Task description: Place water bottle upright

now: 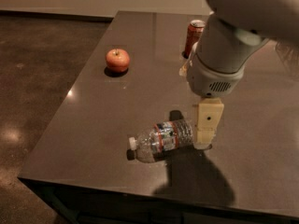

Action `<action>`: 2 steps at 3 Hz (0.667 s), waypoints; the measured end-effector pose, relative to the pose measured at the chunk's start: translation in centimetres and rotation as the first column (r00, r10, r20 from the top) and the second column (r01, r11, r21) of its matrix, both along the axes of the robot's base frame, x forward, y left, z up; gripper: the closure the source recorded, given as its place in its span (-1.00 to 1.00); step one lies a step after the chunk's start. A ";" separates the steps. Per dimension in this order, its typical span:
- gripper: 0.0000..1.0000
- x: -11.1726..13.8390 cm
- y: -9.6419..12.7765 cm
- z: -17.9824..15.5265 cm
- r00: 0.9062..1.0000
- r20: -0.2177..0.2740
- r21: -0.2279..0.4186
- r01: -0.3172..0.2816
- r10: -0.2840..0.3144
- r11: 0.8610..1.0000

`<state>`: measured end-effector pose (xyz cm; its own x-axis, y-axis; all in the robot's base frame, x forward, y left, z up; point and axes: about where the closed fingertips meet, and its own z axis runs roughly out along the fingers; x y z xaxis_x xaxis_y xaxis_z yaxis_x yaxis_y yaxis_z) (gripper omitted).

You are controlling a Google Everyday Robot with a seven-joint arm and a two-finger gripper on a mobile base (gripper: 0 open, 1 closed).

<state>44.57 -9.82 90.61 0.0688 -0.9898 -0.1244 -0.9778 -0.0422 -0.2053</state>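
The water bottle (161, 139) lies on its side near the front of the dark table (88, 125). It is clear ribbed plastic with a red, white and blue label band. Its white cap points left and its base points right. My gripper (204, 141) hangs from the large white arm and has come down at the bottle's base end, over or against it. The base end is partly hidden behind the gripper.
A red apple (117, 59) sits at the table's far left. A red soda can (193, 36) stands upright at the back, partly hidden by my arm. The table's front edge runs close below the bottle. The floor lies to the left.
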 end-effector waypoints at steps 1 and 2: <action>-1.00 -1.0 1.7 -2.5 0.997 -0.029 -0.041 -0.071 0.070 0.997; -1.00 -2.2 2.8 -4.3 0.990 -0.053 -0.063 -0.130 0.127 0.989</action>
